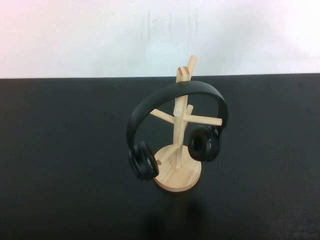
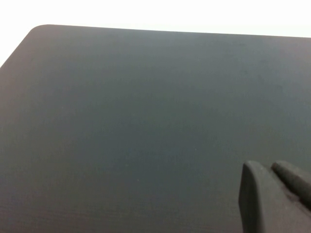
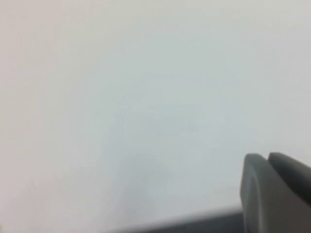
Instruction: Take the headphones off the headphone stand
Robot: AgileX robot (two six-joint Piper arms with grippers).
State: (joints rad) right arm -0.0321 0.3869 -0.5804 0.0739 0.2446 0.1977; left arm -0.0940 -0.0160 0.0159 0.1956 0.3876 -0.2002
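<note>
The black headphones (image 1: 175, 90) hang on the light wooden headphone stand (image 1: 177, 178) in the middle of the black table in the high view. The headband rests over an upper peg, and one ear cup hangs on each side of the post, just above the round base. Neither arm shows in the high view. My left gripper (image 2: 269, 167) shows only in the left wrist view, fingers together and empty, over bare black table. My right gripper (image 3: 267, 156) shows only in the right wrist view, fingers together and empty, facing a white wall. Neither wrist view shows the headphones or the stand.
The black table (image 1: 60, 150) spreads wide on both sides of the stand. A white wall (image 1: 100, 35) stands behind its far edge. A rounded table corner (image 2: 39, 29) shows in the left wrist view.
</note>
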